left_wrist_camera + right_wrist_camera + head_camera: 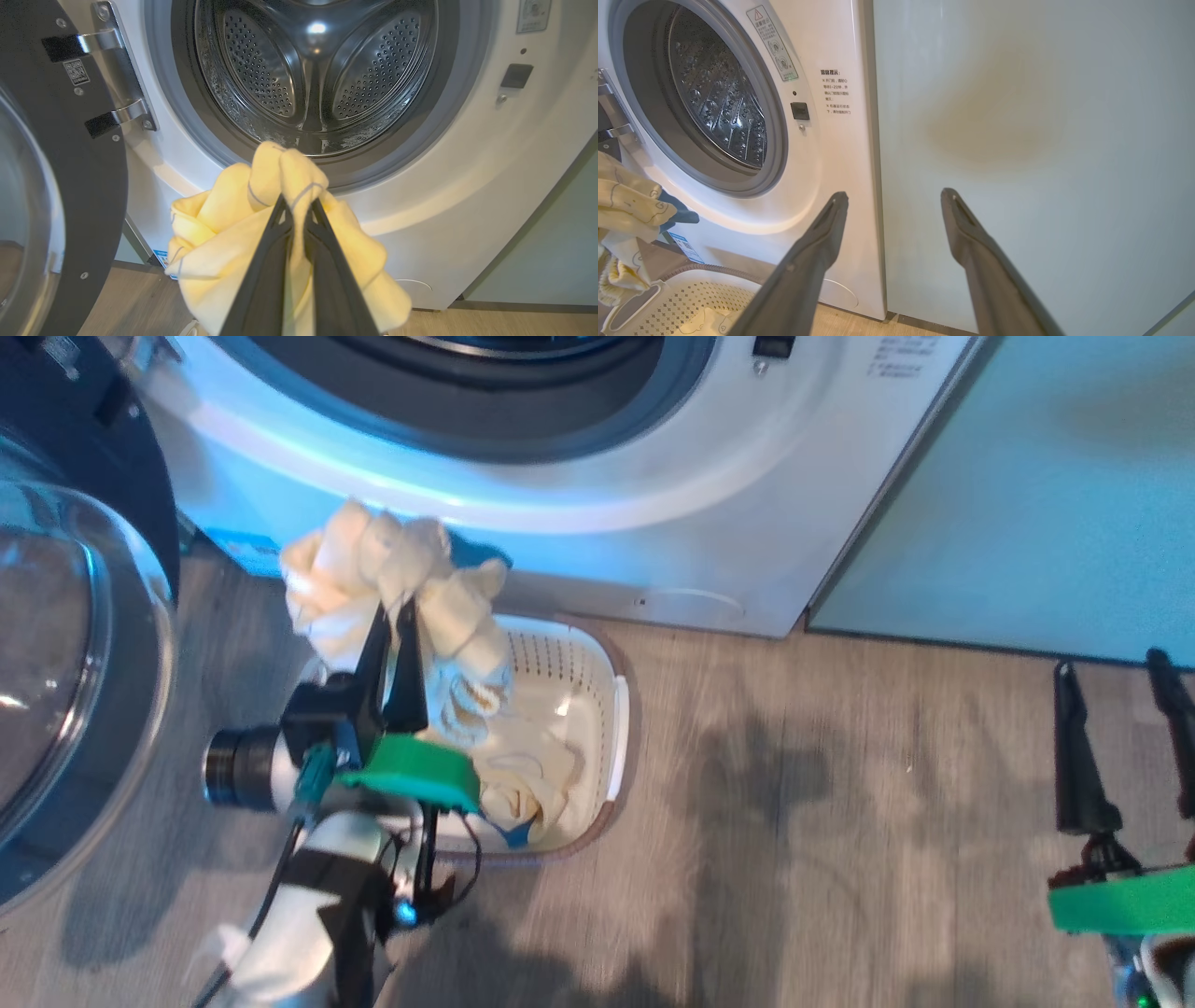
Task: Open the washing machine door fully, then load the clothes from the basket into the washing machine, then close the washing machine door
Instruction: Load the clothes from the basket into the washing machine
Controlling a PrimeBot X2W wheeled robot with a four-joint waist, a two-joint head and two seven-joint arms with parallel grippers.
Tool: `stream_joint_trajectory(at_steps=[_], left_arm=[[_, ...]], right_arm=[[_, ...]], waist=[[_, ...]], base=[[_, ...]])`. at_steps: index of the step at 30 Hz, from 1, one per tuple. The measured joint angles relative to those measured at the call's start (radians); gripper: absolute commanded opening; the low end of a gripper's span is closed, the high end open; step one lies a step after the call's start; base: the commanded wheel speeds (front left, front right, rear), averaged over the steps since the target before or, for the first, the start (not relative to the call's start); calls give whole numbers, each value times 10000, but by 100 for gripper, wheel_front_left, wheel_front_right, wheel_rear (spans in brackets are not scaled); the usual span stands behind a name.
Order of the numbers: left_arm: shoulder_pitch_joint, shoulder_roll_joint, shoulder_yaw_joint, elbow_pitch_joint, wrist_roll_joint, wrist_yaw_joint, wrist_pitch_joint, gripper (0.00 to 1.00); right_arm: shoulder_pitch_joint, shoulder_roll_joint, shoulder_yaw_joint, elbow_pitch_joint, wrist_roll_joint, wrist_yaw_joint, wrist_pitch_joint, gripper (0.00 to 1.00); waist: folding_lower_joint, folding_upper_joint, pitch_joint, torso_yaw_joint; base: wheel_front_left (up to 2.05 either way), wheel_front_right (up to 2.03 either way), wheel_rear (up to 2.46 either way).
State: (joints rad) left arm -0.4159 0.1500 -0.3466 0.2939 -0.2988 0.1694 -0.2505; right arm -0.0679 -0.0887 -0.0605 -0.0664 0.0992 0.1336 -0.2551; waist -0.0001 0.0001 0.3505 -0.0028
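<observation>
The left gripper [298, 203], pinched tight on the clothes [224, 242], faces the washing machine [467, 186] — its drum [317, 84] lies straight ahead, a bit higher.

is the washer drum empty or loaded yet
Empty, as far as visible: the drum is bare perforated metal; the clothes hang outside it, pinched in the left hand.

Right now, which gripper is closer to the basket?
Left. The left gripper is just above the basket, shut on clothes; the right gripper stands open over the floor, well off to the basket's right.
</observation>
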Motion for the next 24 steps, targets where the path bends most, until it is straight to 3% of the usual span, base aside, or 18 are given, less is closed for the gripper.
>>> stream_joint_trajectory(at_steps=[12,24], left_arm=[[1877,407,-115,-1490,-4,268,257,0],[2769,667,-176,-2219,-33,437,673,0]], right_arm=[[891,224,75,-94,-217,0,180,100],[1482,345,104,-242,-303,0,370,100]], waist=[[0,0,-1448,-57],[0,0,-2232,-99]], base=[[0,0,0],[0,0,0]])
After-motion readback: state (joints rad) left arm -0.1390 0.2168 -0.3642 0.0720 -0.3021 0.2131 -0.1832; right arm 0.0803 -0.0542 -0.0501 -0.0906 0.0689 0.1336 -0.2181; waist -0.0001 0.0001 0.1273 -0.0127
